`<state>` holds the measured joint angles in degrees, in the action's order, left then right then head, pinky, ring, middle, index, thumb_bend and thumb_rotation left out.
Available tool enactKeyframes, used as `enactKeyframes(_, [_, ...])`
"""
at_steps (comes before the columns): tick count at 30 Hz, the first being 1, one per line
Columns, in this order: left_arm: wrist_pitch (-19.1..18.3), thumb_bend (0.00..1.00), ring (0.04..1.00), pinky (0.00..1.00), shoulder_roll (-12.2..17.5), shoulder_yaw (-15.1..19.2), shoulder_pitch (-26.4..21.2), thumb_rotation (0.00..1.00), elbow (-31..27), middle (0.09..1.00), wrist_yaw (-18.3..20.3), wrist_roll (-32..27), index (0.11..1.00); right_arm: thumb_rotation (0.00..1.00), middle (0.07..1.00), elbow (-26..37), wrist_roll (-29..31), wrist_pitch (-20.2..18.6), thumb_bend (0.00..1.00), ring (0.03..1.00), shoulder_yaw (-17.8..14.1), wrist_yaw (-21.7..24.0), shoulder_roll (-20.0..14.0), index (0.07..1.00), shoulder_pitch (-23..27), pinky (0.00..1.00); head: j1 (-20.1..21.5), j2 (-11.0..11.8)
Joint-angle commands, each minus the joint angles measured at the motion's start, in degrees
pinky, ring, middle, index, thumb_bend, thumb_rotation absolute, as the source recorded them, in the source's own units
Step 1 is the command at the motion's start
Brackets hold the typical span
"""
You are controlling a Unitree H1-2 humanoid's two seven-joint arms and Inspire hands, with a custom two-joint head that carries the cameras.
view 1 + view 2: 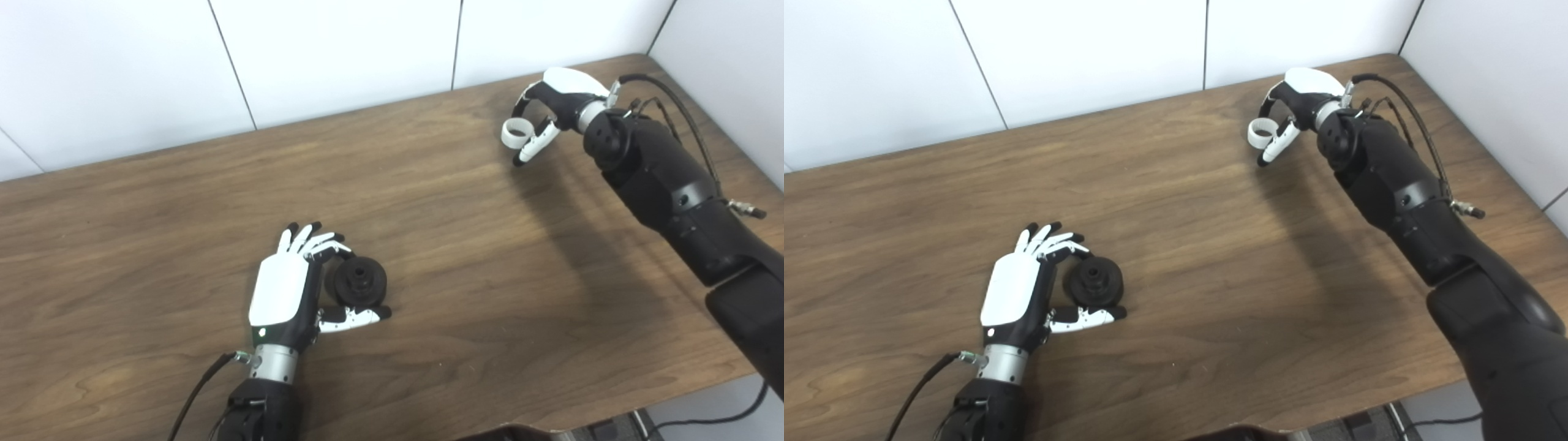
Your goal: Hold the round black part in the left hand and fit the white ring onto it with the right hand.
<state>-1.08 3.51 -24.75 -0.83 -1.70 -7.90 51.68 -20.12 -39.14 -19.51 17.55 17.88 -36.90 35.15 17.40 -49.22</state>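
Observation:
The round black part [358, 282] is held in my left hand over the wooden table [465, 257] near the front left, its hub facing up. My left hand [288, 288] is beside it, palm toward it; the fingers [318, 242] reach past its far side and the thumb [355, 316] lies along its near side. The hand holds the part between thumb and index finger. Far off at the back right, my right hand [1295, 101] hangs above the table, shut on the white ring [1262, 131], which is pinched between thumb and fingers [1277, 144].
White wall panels [337, 55] close off the table's far edge and right side. The right forearm [1402, 190] with its cable stretches over the table's right part. Bare wood lies between the two hands.

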Motion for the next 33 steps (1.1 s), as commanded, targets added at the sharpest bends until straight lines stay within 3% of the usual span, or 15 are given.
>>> enactKeyframes(1, [-0.6,0.52,0.92,1.0,1.3,-1.3,6.9,0.06,5.2,0.785,-0.6,-0.2,0.485,0.22,0.914,0.7,-0.3,1.4,0.82,0.963,-1.0,-1.6,-1.0,0.669,3.3,0.99,-0.1,0.0])
enactKeyframes(32, [-0.5,0.52,0.92,1.0,1.1,-1.4,7.0,0.05,5.1,0.789,-0.6,-0.4,0.484,0.17,0.897,0.7,-0.9,3.5,0.79,0.95,-1.1,-2.6,-1.0,0.612,2.9,0.98,0.0,-0.2])
enactKeyframes(33, [-0.4,0.52,0.919,1.0,1.1,-1.5,6.9,0.06,5.3,0.788,-0.7,-0.3,0.484,0.15,0.892,0.8,-0.8,3.8,0.63,0.949,-1.2,-2.8,-1.1,0.542,2.8,0.98,0.0,-0.2])
